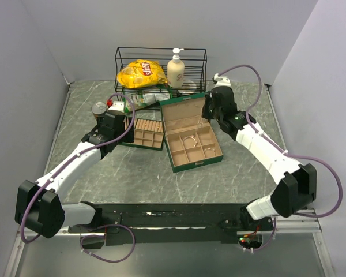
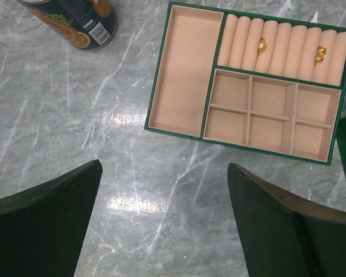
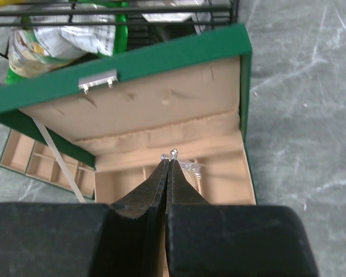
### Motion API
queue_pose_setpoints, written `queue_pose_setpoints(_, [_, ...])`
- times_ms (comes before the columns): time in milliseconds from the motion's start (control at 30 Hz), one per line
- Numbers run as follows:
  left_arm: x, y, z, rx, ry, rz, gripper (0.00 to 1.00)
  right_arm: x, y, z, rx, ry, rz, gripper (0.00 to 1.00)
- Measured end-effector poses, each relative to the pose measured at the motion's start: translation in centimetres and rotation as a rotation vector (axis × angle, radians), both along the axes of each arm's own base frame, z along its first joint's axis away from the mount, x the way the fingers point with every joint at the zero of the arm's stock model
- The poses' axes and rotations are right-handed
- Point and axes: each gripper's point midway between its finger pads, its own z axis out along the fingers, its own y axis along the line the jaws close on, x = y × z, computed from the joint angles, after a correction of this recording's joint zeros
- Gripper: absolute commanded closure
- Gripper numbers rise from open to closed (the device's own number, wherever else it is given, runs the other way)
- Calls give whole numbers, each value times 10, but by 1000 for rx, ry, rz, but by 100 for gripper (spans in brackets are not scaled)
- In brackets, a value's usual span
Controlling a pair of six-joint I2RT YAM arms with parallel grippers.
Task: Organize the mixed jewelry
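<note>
1. Two claws, two different states. My right claw (image 3: 168, 164) is pressed closed, and a long, thin silver chain hangs from its tips, pinched there as far as I can judge.
2. That claw hangs over the back right part of the open green box (image 1: 174, 166), aimed toward the raised lid (image 3: 132, 107). The compartments lie under and just ahead of the tips.
3. Thin silver strands of the chain hang over the compartments just right of the tips, so I judge the drop spot to be down and slightly right.
4. My left claw (image 2: 164, 167) is spread wide and holds nothing. It hangs over the table (image 2: 57, 115), short of the tan tray (image 2: 151, 109), where two gold rings (image 2: 261, 45) sit in the rolls.
5. My right arm is nearer the box, my left nearer the tray.
</note>
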Motion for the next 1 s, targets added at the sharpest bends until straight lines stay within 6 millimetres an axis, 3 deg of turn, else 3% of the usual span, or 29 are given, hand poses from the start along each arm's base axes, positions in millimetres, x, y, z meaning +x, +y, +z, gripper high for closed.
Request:
queue_pose_setpoints(533, [0,0,0,-1,0,-1,4,47,27,-13,10,37,59,99])
queue_pose_setpoints(1000, [0,0,-4,4,12,-1,4,67,18,-27,-4,61,28,99])
